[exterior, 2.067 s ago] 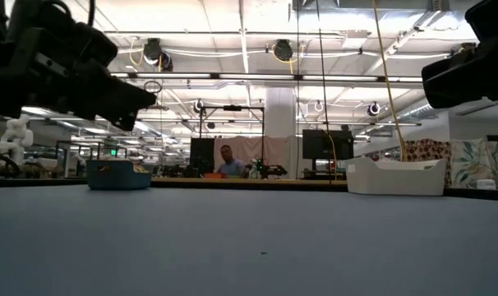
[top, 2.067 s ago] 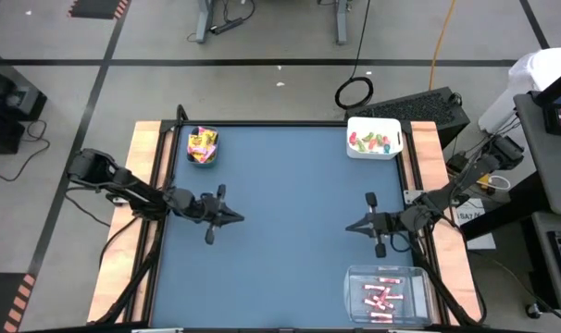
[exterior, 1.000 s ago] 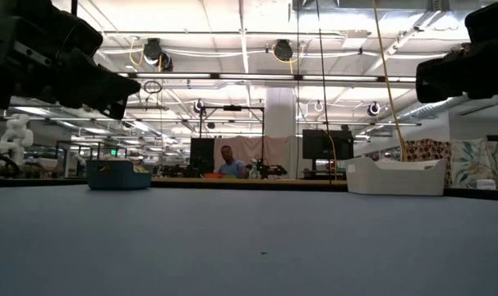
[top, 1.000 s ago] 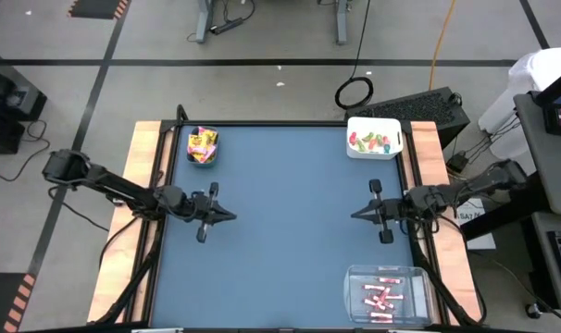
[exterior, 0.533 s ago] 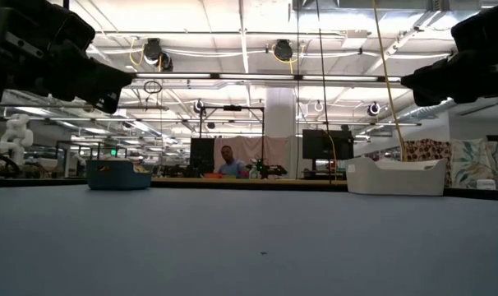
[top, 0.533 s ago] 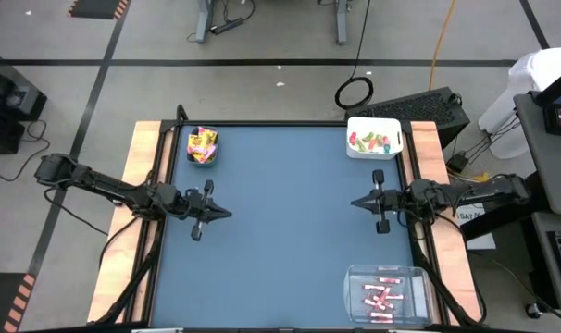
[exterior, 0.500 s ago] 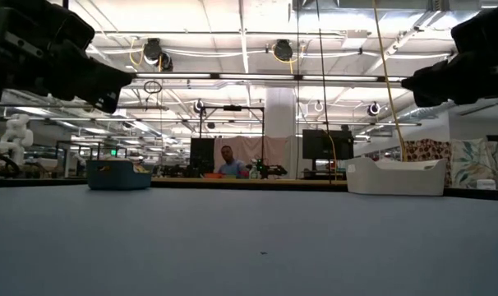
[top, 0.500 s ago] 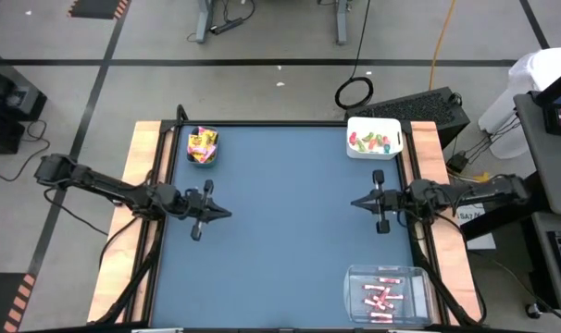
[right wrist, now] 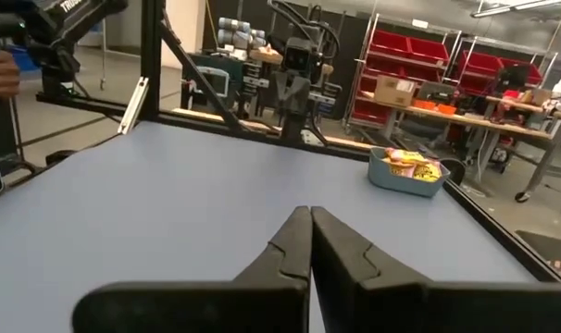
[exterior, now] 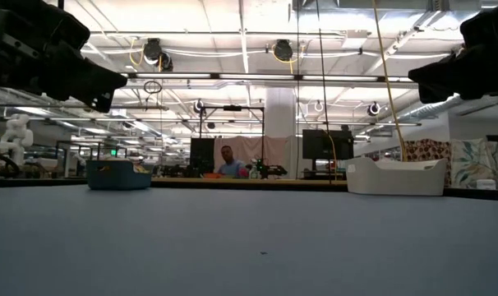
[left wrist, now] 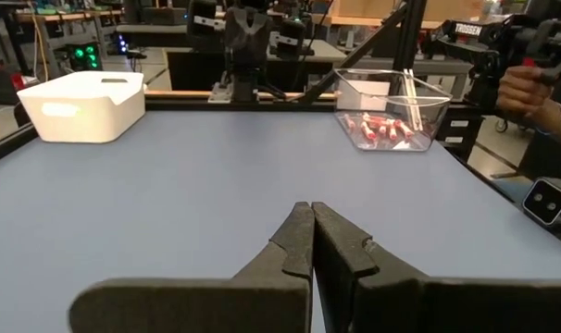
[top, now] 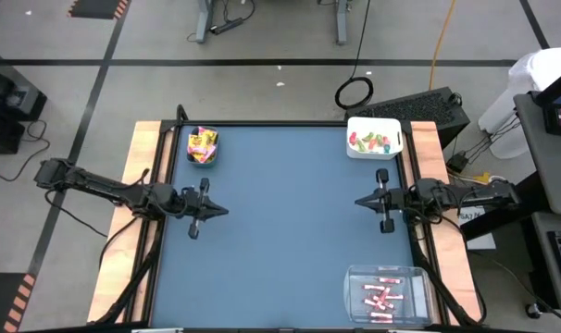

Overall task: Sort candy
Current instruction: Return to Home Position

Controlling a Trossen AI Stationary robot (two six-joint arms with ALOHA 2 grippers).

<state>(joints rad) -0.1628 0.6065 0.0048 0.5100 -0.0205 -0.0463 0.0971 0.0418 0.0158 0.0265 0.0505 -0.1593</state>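
The candy lies sorted in three bins. Yellow packets fill the teal bin point(top: 203, 146) at the far left corner, also seen in the right wrist view as the teal bin point(right wrist: 408, 173). Green and red pieces sit in the white bin point(top: 373, 138). Pink-white sticks lie in the clear bin point(top: 385, 293), shown too as the clear bin point(left wrist: 389, 109). My left gripper point(top: 227, 212) is shut and empty near the table's left edge, its tips point(left wrist: 311, 211) together. My right gripper point(top: 356, 203) is shut and empty near the right edge, its tips point(right wrist: 310, 214) together.
The blue mat point(top: 285, 231) lies bare between the two grippers. Wooden strips point(top: 137, 222) run along both table sides. A person's hand point(left wrist: 530, 91) shows beyond the table's near side. A person point(exterior: 228, 163) sits far off in the room behind.
Both arms have drawn back outward: the left gripper toward the table's left edge, the right gripper toward the right edge and a little toward the far edge. In the low view the left one has moved out toward the picture's left side, the right one slightly in toward the middle. The bins and candy have stayed still.
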